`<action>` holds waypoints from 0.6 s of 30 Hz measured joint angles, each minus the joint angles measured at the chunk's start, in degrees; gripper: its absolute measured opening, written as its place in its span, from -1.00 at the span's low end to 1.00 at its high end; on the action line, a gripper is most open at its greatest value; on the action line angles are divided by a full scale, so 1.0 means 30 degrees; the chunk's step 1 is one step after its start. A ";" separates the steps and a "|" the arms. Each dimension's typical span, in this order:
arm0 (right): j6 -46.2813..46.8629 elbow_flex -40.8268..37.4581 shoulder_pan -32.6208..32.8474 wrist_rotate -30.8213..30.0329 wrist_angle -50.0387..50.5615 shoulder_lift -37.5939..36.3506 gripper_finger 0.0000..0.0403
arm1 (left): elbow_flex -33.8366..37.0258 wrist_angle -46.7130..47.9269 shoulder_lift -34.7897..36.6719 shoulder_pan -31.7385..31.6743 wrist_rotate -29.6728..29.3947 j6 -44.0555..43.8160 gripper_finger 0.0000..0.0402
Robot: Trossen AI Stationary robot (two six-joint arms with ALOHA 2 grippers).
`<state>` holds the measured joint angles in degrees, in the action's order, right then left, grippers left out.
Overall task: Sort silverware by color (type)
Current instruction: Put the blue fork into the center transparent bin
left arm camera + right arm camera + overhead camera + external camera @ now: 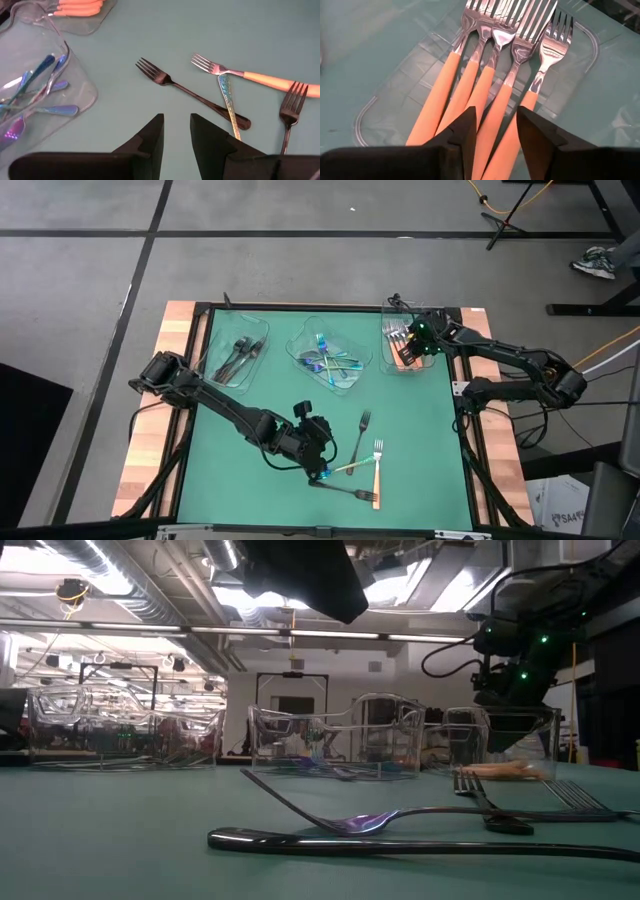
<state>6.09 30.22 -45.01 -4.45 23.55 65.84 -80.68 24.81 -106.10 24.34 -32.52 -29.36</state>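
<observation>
The right gripper (pixel 408 350) hangs over the right tray (pixel 389 365), its jaws parted and empty above five orange-handled forks (pixel 495 95) lying side by side in it; it should lift straight up so no handle gets dragged along. The left gripper (pixel 322 452), jaws apart and holding nothing, hovers over the loose pieces: two black forks (pixel 195 95), an orange-handled fork (pixel 377 473) and an iridescent utensil (pixel 229 102). The middle tray (pixel 300 352) holds iridescent blue pieces (pixel 330 363), the left tray (pixel 214 365) black forks (pixel 238 358).

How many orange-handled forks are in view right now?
6: five orange-handled forks side by side in the right tray under the right gripper; one loose on the mat. More could be hidden.
</observation>
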 joint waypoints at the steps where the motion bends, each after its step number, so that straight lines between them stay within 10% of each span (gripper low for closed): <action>1: 0.0000 0.0000 0.0000 0.0000 0.0000 0.0000 -0.37 | 0.0000 -0.0003 0.0000 0.0000 0.0003 -0.0194 -0.56; 18: 0.0000 0.0000 0.0000 0.0000 0.0014 0.0000 -0.37 | 0.0000 -0.3873 -0.0085 0.0000 0.0498 -0.2499 -0.56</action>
<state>6.09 30.22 -45.01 -4.45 23.59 65.84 -80.68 13.19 -106.36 24.34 -31.03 -36.86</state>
